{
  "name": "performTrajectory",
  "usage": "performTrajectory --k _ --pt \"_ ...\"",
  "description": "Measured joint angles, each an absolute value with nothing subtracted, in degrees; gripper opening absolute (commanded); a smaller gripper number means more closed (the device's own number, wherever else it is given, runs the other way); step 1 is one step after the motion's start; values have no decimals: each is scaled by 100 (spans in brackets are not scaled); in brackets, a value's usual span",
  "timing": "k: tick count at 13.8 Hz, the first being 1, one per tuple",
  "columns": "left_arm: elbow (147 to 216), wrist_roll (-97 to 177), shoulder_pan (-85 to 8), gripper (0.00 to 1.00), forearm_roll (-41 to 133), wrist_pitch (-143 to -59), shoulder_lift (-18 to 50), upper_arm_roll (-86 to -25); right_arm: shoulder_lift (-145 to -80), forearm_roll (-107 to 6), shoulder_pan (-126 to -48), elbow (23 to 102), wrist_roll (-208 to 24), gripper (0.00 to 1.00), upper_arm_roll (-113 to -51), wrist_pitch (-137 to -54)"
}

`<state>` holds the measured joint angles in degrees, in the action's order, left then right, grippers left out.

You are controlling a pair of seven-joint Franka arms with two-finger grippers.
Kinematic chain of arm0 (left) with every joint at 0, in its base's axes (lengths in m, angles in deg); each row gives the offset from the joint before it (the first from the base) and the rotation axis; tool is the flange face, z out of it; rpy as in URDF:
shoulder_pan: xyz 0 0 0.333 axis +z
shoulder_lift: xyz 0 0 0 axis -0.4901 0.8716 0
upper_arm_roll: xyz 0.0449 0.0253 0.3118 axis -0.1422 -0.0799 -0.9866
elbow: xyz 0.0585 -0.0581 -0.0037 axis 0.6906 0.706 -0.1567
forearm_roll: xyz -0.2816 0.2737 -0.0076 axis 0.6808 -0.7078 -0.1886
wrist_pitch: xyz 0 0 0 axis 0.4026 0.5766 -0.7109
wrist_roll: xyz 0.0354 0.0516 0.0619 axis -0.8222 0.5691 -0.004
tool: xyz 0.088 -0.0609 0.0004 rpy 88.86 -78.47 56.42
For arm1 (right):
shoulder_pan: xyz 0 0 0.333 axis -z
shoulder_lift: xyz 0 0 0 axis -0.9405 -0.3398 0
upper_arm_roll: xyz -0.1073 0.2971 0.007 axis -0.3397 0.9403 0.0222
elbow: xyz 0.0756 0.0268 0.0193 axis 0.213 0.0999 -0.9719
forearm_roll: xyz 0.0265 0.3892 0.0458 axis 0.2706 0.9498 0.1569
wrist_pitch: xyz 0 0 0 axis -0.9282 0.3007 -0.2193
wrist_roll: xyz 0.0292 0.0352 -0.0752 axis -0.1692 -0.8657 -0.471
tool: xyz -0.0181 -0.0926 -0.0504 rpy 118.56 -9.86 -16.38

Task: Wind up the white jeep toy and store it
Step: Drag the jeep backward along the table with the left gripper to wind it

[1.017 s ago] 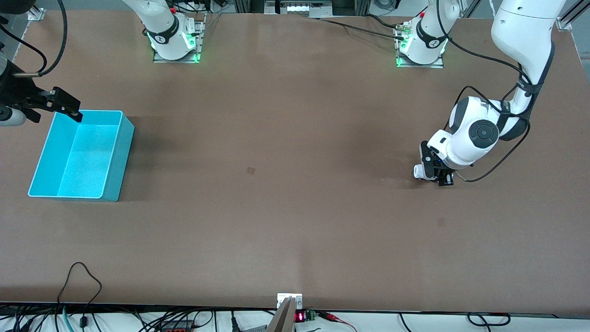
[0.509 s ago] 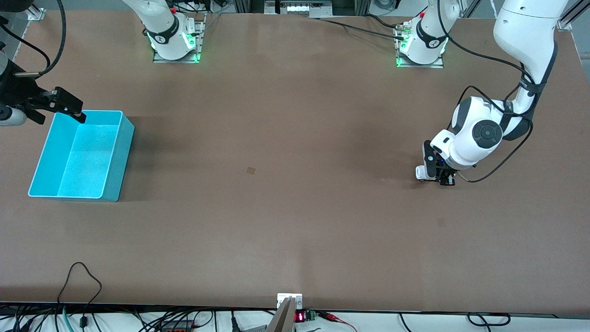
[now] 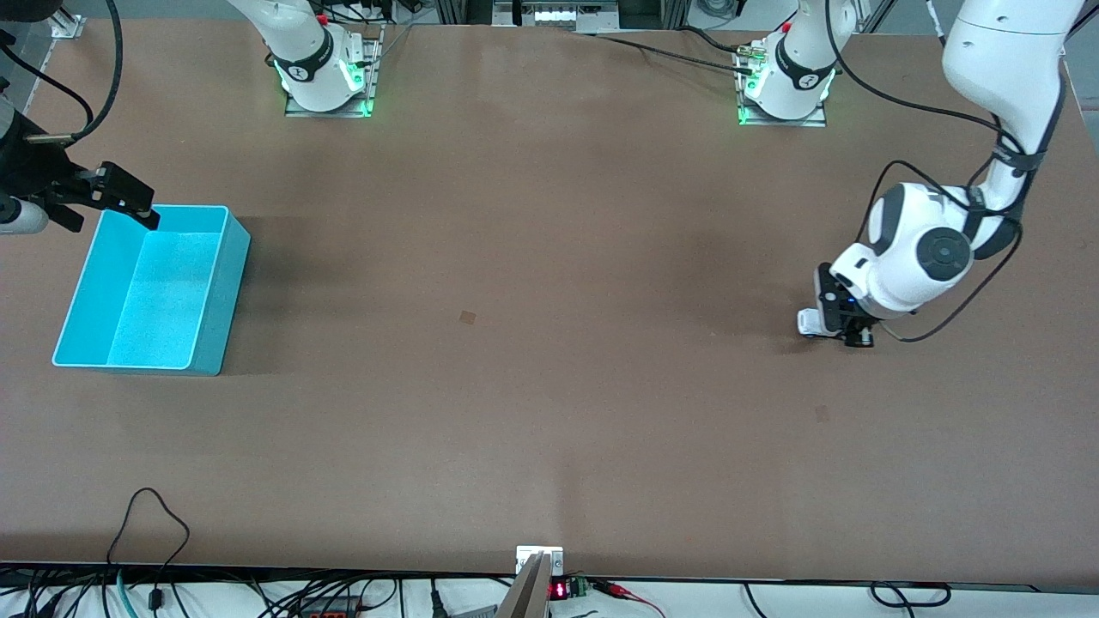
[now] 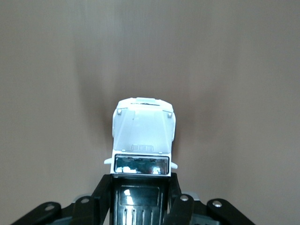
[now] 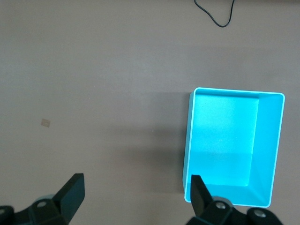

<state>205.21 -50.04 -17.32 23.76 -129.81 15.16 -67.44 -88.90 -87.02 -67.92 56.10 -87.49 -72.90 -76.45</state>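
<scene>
The white jeep toy [image 3: 808,322] stands on the table at the left arm's end. My left gripper [image 3: 837,327] is shut on its black-roofed rear and holds it down on the table. In the left wrist view the jeep's white hood [image 4: 143,130] sticks out past the black fingers [image 4: 101,192], which clamp both sides of the cab. The cyan bin [image 3: 230,257] stands empty at the right arm's end. My right gripper [image 5: 136,190] is open and empty, raised beside the bin's corner farthest from the front camera; its fingers [image 3: 126,195] show in the front view.
The cyan bin also shows in the right wrist view [image 5: 267,140]. A small brown patch [image 3: 467,317] lies mid-table. Loose cables [image 3: 154,515] hang at the table edge nearest the front camera.
My left gripper has dragged the jeep along the table toward the left arm's end, away from the bin. The right gripper has barely moved.
</scene>
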Motion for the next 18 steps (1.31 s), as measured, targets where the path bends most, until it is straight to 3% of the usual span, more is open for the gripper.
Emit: performTrajectory --k 4,11,12,13,18 --pt "20272 -5680 -886 16 2368 -13005 1680 -6749 -8889 -8700 -6799 5610 -8750 100 -7269 -7648" --pt "20001 -6229 -307 18 2130 -13009 1852 -6746 -8883 -8699 -6801 5610 -8756 100 -7266 -7642" --pt "19967 -6261 -254 31 2130 -13009 1874 -6746 -8882 -8699 -6801 5610 -8756 100 -7266 -7641" --pt "19950 -6286 -227 96 2130 -13009 1884 -6746 -8881 -8699 -6800 5610 -8756 100 -7267 -7641" --pt "19927 -6356 -170 100 2102 -12802 2206 -6755 -8831 -8698 -6800 5610 -8756 100 -7271 -7604"
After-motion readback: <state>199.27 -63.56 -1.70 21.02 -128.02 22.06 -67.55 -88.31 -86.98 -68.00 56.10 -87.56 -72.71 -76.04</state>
